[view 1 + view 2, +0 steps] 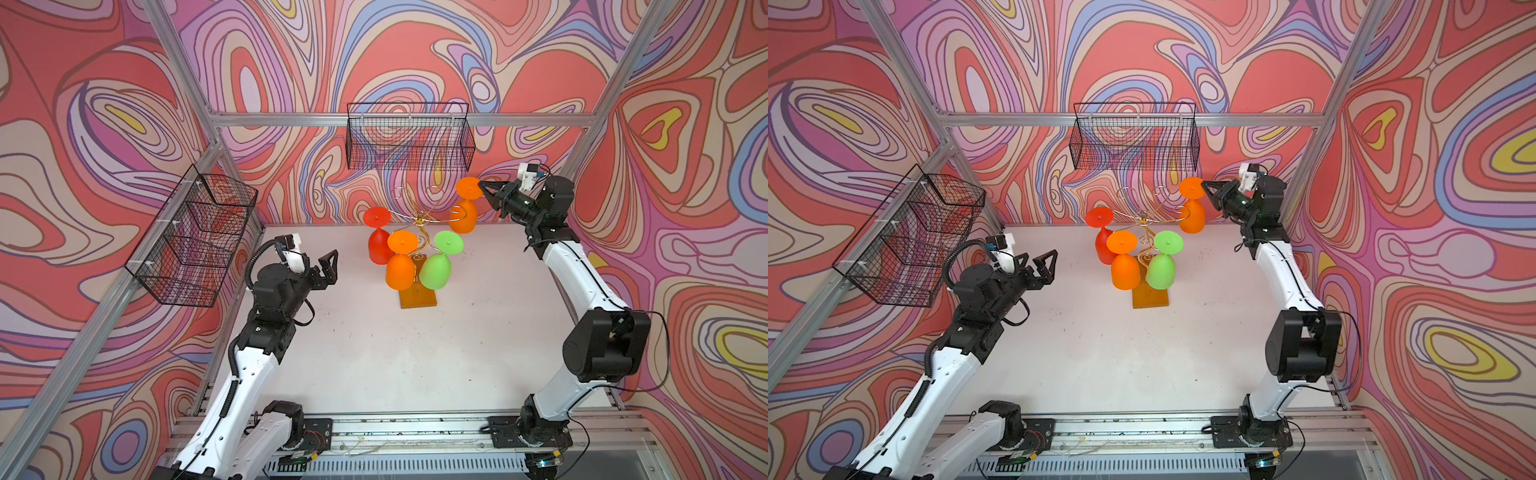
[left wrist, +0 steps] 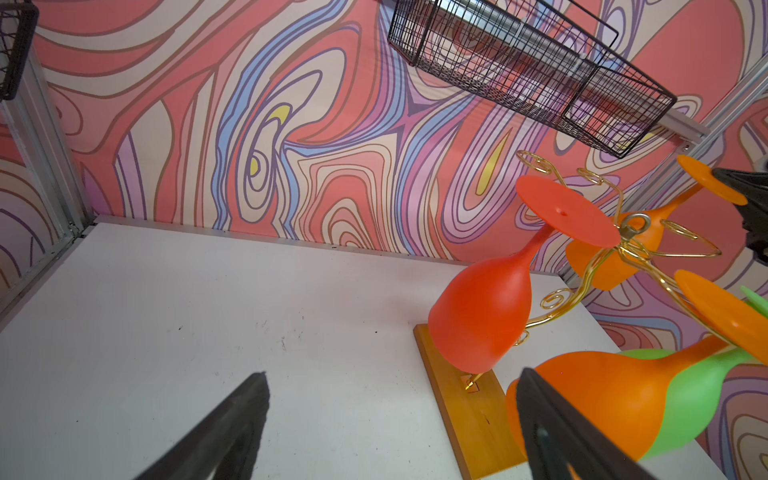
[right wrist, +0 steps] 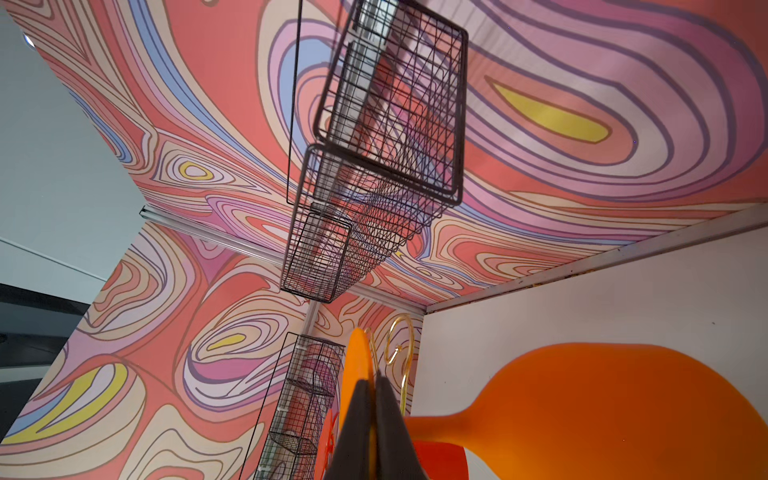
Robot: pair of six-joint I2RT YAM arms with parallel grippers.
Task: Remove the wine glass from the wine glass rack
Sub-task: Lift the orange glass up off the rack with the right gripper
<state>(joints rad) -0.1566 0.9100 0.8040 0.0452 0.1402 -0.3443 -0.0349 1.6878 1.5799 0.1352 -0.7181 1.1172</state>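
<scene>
Right end effector (image 3: pixel 376 419) pressed together on foot rim of orange wine glass (image 1: pixel 463 220); right wrist view shows this pinch. Glass hangs bowl-down at far right of wine glass rack (image 1: pixel 417 298); I cannot tell if it's clear of hook. Both top views give count: four glasses, two of them orange, plus red wine glass (image 1: pixel 378 247) and green wine glass (image 1: pixel 435 272); two black wire baskets (image 1: pixel 409 137). Right arm stretched far. Left end effector (image 1: pixel 328 269) spread above desk (image 1: pixel 374 353), left arm bent.

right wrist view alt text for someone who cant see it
The right pincer is shut on the foot of an orange glass, whose bowl looms beside it. A gold rack hook curls past the tips, with black baskets on the wall beyond.
</scene>
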